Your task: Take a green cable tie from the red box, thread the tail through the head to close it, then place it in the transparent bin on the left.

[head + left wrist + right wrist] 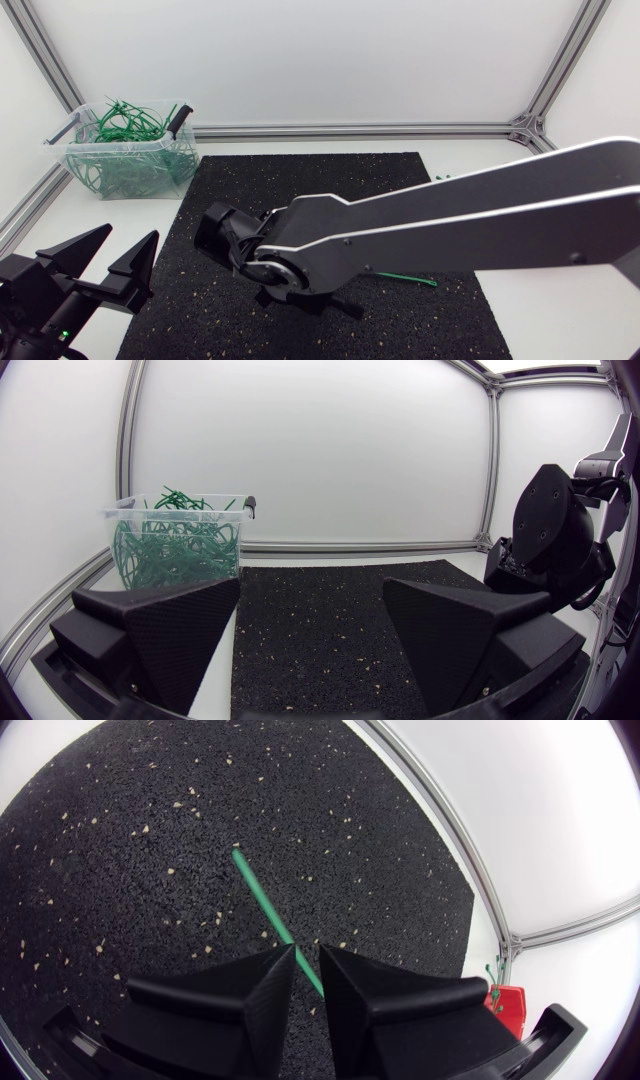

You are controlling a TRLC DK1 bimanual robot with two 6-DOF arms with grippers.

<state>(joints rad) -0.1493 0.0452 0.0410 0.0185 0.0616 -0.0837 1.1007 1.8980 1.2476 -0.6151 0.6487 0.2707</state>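
A green cable tie (262, 900) lies on the black mat (330, 190). It runs out ahead of my right gripper (306, 965) and passes slantwise through the narrow gap between its fingers, which stand slightly open. In the head view the right arm (480, 225) covers that gripper, and only the tie's other end (408, 278) shows beneath the arm. A corner of the red box (505, 1002) shows beside the right gripper. The transparent bin (128, 152), full of green ties, stands at the back left. My left gripper (98, 268) is open and empty at the front left, off the mat, facing the bin (175, 545).
An aluminium frame rail (360, 130) runs along the back of the table and down the left side. Tiny green bits (447, 175) lie off the mat's back right corner. My right arm's joint (545, 540) rises ahead and to the side of the left gripper.
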